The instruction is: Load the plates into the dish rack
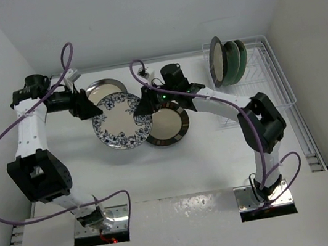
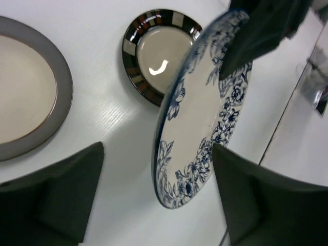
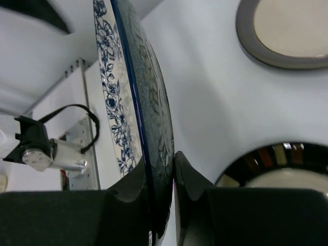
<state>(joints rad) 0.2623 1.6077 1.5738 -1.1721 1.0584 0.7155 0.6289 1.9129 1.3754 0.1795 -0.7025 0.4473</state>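
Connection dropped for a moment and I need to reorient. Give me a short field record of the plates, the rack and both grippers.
rack: dish rack, far right of the table
racked: three plates on edge, one cream plate and two mint-green plates
flat on table: grey-rimmed plate, brown-rimmed plate
in hand: blue-white plate, tilted off the table
right gripper: shut on the blue-white plate's rim
left gripper: open, fingers either side of that plate's opposite edge
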